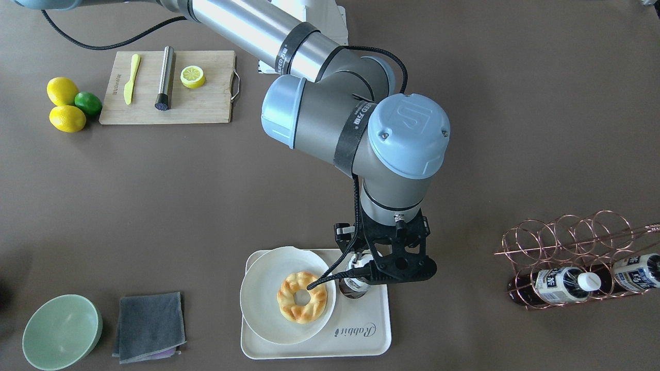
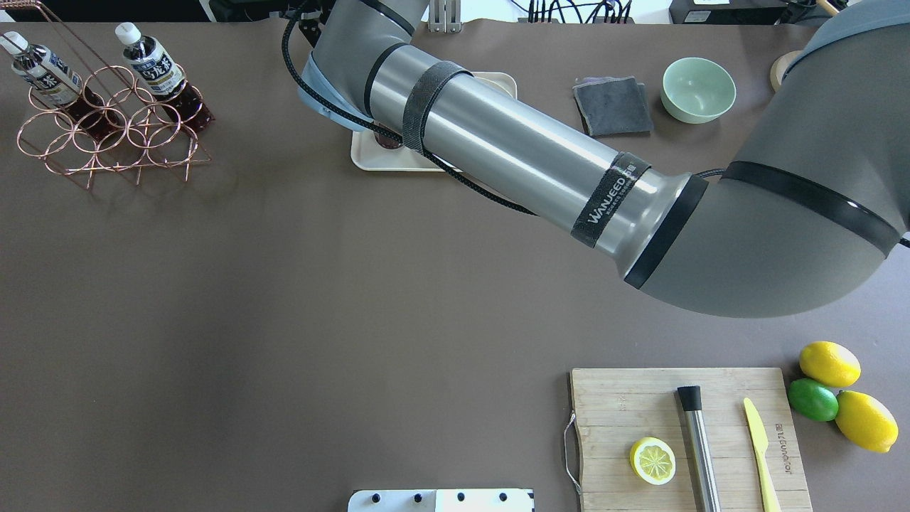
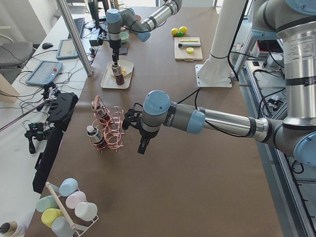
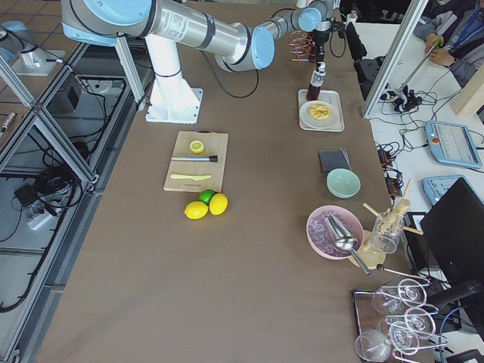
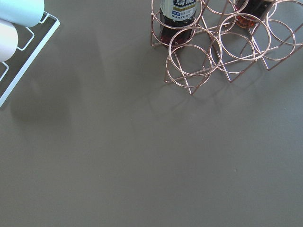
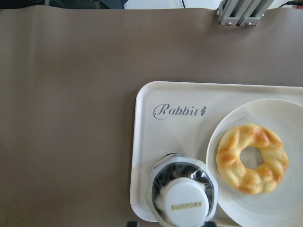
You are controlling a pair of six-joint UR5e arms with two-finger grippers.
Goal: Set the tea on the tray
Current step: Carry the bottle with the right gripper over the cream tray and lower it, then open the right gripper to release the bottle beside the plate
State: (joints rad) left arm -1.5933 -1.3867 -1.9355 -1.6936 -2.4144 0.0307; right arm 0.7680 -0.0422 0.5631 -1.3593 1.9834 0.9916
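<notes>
One tea [image 6: 184, 201] on tray [image 6: 143, 142], two bottles [image 1: 559, 285] in rack [image 1: 572, 257]

The tray [image 6: 142, 142] is carrying grey script reading "Rabbit", and the white cap of the tea [image 6: 186, 206] is showing "SUNTORY". A bottle [image 5: 179, 14] in the wire rack [image 5: 222, 47] is displaying "SUNTORY" on its label, while a strap [image 2: 610, 198] on the right arm [image 2: 498, 135] is reading "WANJEED".

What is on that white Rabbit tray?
A round white plate holding a ring-shaped pastry, and beside it an upright tea bottle. The tray under the plate and the bottle's base are hidden.
</notes>
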